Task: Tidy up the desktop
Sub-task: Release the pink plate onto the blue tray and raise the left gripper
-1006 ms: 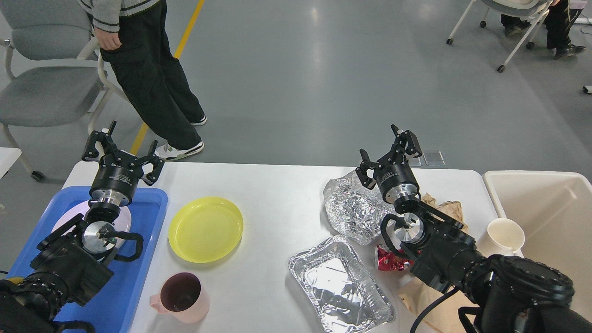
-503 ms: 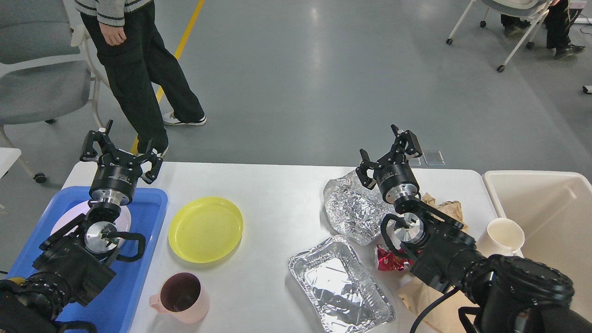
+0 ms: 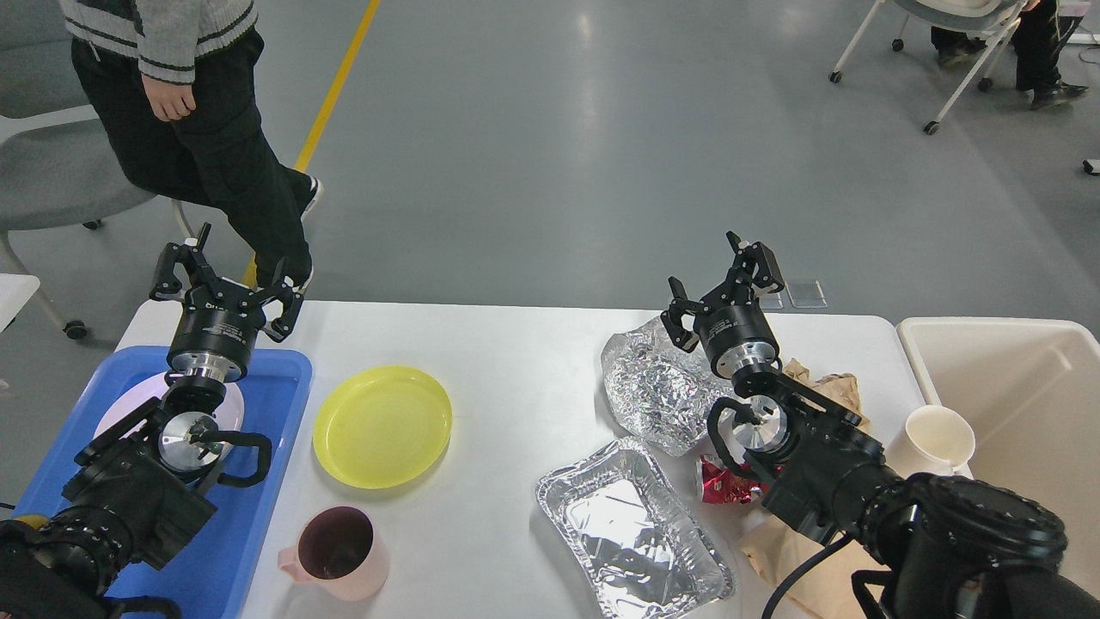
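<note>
The white desktop [image 3: 516, 344] holds a yellow plate [image 3: 382, 426], a pink cup [image 3: 335, 552], a foil tray [image 3: 632, 526], a crumpled foil sheet [image 3: 655, 387], a red wrapper [image 3: 724, 483], brown paper [image 3: 829, 387] and a white paper cup [image 3: 932, 440]. My left gripper [image 3: 225, 277] is open and empty, raised over the far end of the blue tray [image 3: 266, 481]. My right gripper [image 3: 720, 284] is open and empty above the far edge of the foil sheet.
A pale plate [image 3: 116, 413] lies in the blue tray under my left arm. A cream bin [image 3: 1023, 404] stands at the table's right end. A person [image 3: 198, 112] stands beyond the far left corner, by a grey chair [image 3: 60, 172].
The person behind the table has stepped to the left. My left gripper has shifted very slightly; the right arm has not moved.
</note>
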